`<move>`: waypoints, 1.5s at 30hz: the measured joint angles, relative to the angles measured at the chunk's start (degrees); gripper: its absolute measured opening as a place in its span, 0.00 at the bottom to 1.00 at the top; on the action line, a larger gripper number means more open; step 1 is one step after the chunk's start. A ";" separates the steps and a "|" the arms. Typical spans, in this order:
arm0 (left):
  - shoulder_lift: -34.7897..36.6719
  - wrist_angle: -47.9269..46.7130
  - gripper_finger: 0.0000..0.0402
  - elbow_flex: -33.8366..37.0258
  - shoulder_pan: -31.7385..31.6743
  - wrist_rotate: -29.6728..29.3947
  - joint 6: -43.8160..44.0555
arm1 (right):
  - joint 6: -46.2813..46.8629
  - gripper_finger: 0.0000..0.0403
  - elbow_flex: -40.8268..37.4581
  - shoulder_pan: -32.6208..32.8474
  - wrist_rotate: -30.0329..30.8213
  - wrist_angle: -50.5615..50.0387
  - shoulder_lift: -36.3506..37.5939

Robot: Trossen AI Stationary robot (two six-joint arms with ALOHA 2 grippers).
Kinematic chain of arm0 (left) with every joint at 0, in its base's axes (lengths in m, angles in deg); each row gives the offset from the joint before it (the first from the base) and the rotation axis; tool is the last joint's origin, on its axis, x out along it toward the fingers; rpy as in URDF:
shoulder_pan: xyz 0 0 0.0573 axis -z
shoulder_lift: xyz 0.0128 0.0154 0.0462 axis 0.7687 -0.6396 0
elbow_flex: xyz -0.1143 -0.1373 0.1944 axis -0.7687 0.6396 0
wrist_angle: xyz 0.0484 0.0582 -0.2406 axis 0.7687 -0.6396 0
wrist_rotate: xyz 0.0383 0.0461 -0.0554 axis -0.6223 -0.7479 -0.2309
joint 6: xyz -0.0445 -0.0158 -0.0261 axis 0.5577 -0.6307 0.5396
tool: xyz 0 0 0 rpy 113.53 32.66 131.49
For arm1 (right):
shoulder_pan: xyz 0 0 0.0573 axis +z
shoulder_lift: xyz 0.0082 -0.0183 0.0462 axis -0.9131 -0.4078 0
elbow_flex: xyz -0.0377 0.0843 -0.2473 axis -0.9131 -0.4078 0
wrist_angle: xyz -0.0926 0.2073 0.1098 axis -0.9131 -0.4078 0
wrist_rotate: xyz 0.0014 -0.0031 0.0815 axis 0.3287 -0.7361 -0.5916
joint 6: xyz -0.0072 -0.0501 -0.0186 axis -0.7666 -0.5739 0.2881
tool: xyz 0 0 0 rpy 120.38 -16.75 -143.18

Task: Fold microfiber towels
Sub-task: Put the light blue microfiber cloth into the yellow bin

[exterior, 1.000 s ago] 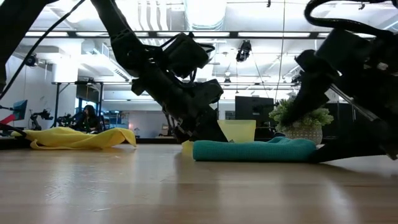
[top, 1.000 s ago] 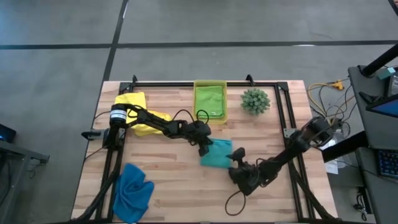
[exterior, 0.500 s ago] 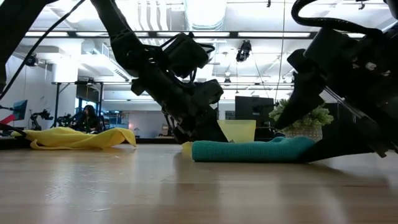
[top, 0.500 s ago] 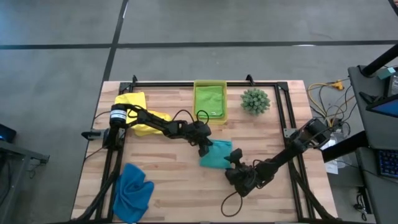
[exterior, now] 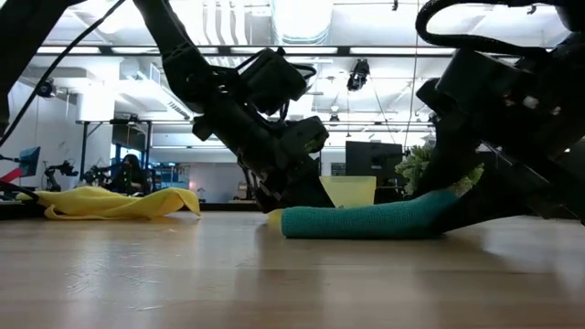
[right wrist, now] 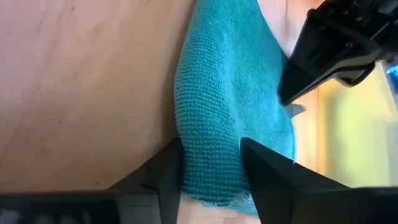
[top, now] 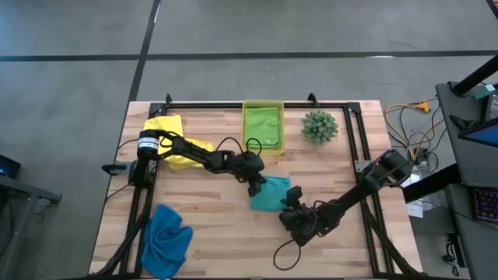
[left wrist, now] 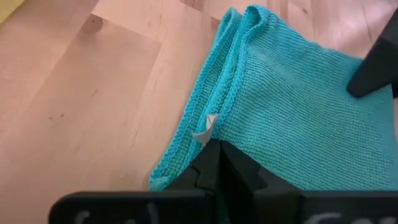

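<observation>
At frame centre I am pinching the soft, limp teal towel (top: 270,192) with the closed left gripper (top: 255,187), the right gripper (top: 289,204) straddling its doubled lower-right edge, fingers part-open.

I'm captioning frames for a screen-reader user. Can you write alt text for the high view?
Seen from above, both grippers meet at a folded teal towel mid-table: the left gripper at its far-left corner, the right gripper at its near-right edge. A yellow towel, blue towel, yellow bin and plant surround them.
</observation>
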 joint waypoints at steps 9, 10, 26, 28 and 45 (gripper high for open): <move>0.00 -1.69 0.00 -0.04 -0.03 -0.16 2.42 | 4.99 0.24 2.71 2.81 -1.72 -2.68 -0.27; 0.00 -2.55 0.00 -0.02 -0.10 -0.08 3.56 | 5.05 0.23 2.96 3.29 -2.25 -2.74 -0.27; 0.00 -4.08 0.00 -0.02 -0.03 -0.93 4.07 | 7.55 0.10 5.36 4.97 -2.63 -3.38 -0.02; 0.00 -4.07 0.00 -0.02 -0.02 -0.90 4.14 | 12.49 0.10 6.47 4.42 -2.60 -4.24 0.67; 0.00 -3.50 0.00 0.07 0.28 -0.26 4.24 | 14.55 0.20 3.69 -3.79 -25.29 3.69 4.65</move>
